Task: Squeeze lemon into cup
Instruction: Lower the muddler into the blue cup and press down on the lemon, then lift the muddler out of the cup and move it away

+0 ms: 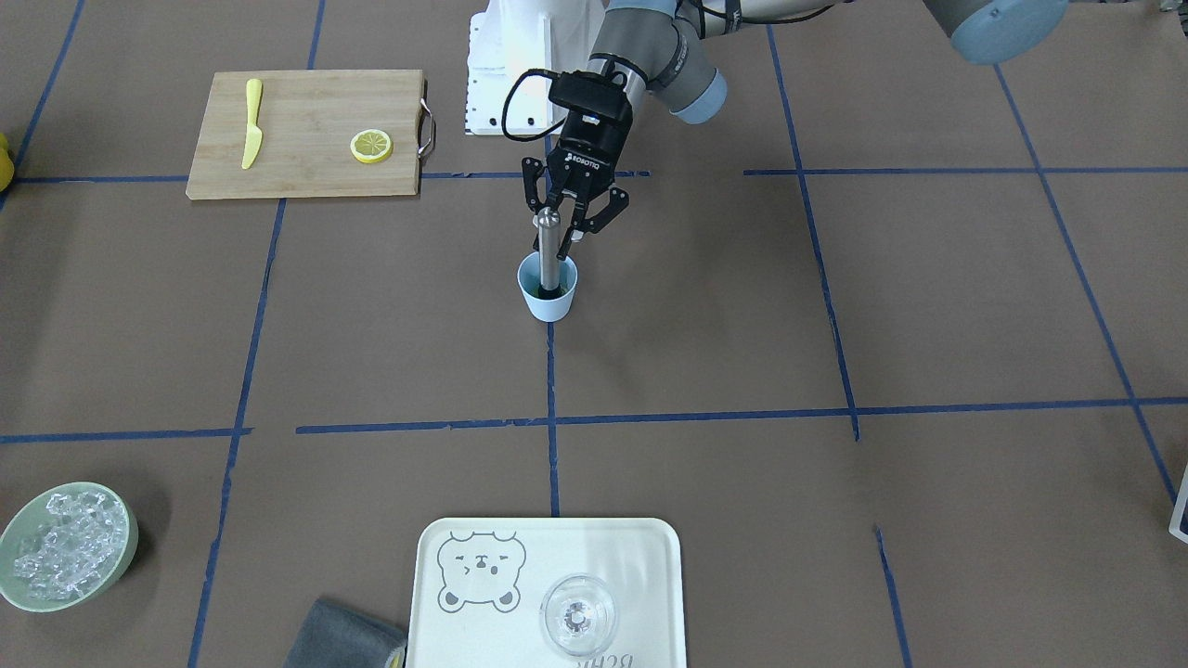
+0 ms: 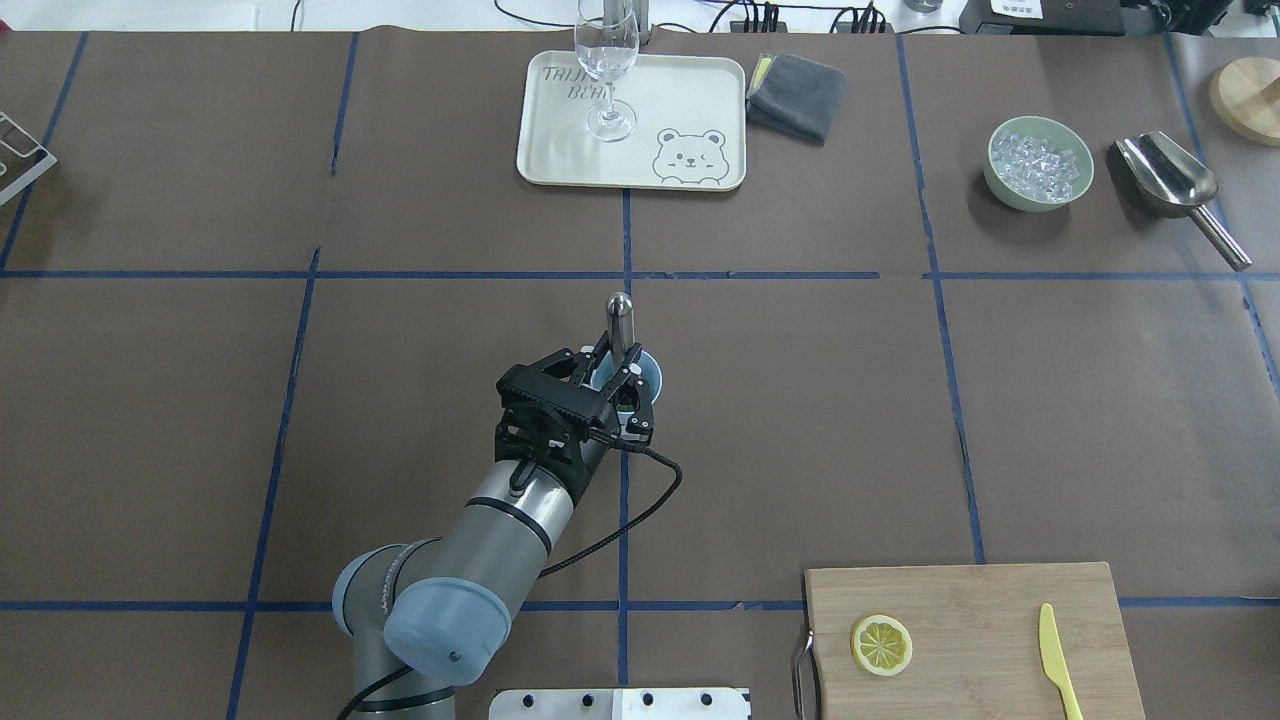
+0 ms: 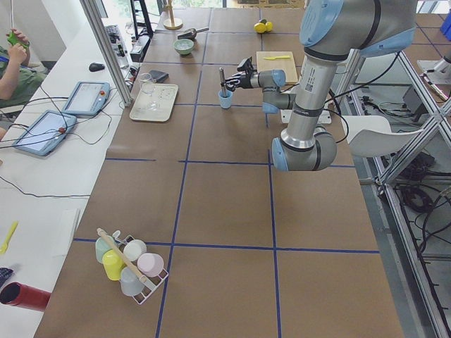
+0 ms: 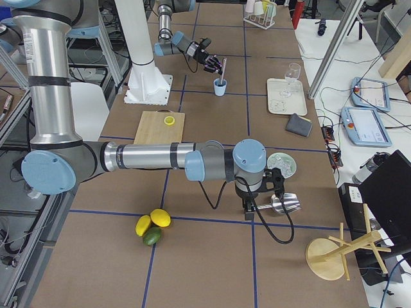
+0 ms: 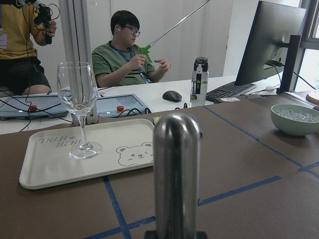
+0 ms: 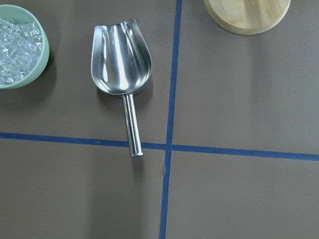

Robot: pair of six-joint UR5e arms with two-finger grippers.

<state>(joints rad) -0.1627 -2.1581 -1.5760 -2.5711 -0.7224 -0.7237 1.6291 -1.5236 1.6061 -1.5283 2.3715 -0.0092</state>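
Observation:
The light-blue cup (image 1: 548, 295) stands at the table's middle, also in the overhead view (image 2: 648, 372). A steel muddler (image 1: 548, 250) stands upright in it and fills the left wrist view (image 5: 176, 174). My left gripper (image 1: 560, 225) sits by the muddler's upper part with its fingers closed on either side, clamping it. One lemon slice (image 1: 371, 146) lies on the cutting board (image 2: 980, 620); no second slice shows. My right gripper (image 4: 257, 192) hovers over a steel scoop (image 6: 121, 64); it is open.
A yellow knife (image 1: 251, 121) lies on the board. A tray (image 2: 690, 100) holds a clear glass (image 2: 607, 60). Beside it are a grey cloth (image 2: 797, 95) and a pale-green bowl of ice (image 2: 1040, 163). Whole fruits (image 4: 153, 224) lie near the right arm.

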